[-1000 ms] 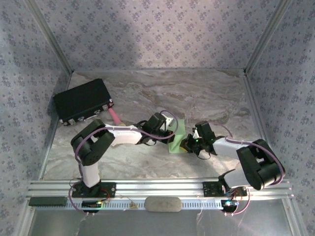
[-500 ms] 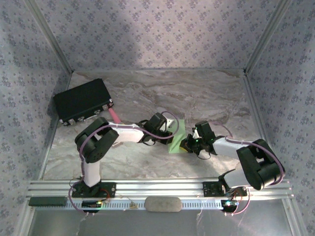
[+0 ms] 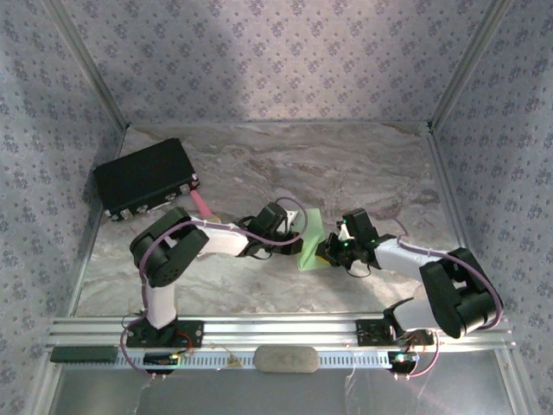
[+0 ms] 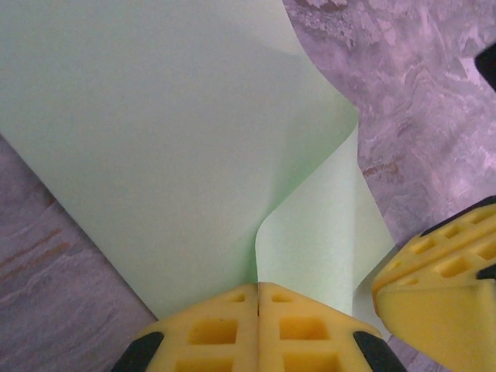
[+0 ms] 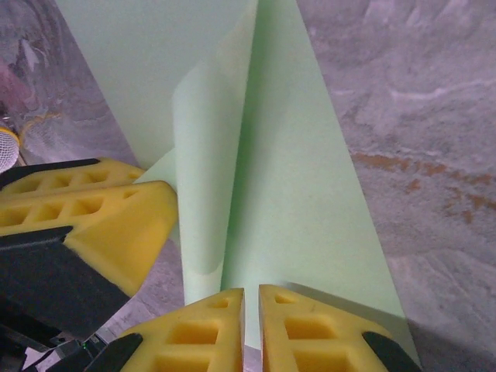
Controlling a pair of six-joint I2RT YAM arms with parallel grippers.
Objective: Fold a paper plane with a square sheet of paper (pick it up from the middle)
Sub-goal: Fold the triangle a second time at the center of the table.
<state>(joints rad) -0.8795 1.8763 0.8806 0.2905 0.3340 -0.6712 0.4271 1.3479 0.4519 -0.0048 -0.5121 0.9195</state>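
Observation:
The square sheet of paper [image 3: 313, 233] is pale green and stands folded in a loose curl between my two grippers at the middle of the marble table. My left gripper [image 3: 300, 240] is shut on it. In the left wrist view its yellow fingertips [image 4: 232, 310] press together on the fold of the paper [image 4: 155, 139]. My right gripper [image 3: 332, 251] reaches in from the right. Its jaws [image 5: 252, 298] stand a narrow slit apart, and the paper [image 5: 310, 194] stands in a curled fold just beyond them, not pinched. The left gripper's fingers [image 5: 116, 225] show beside the curled flap.
A big black box [image 3: 144, 177] sits at the back left with a pink cylinder [image 3: 202, 204] beside it. Patterned walls close in the table [image 3: 363, 164] on three sides. An aluminium rail [image 3: 285, 330] runs along the near edge.
The paper now looks slimmer and stands more upright from above. My right gripper's jaws have parted slightly and shifted a little. The left gripper stays shut on the paper.

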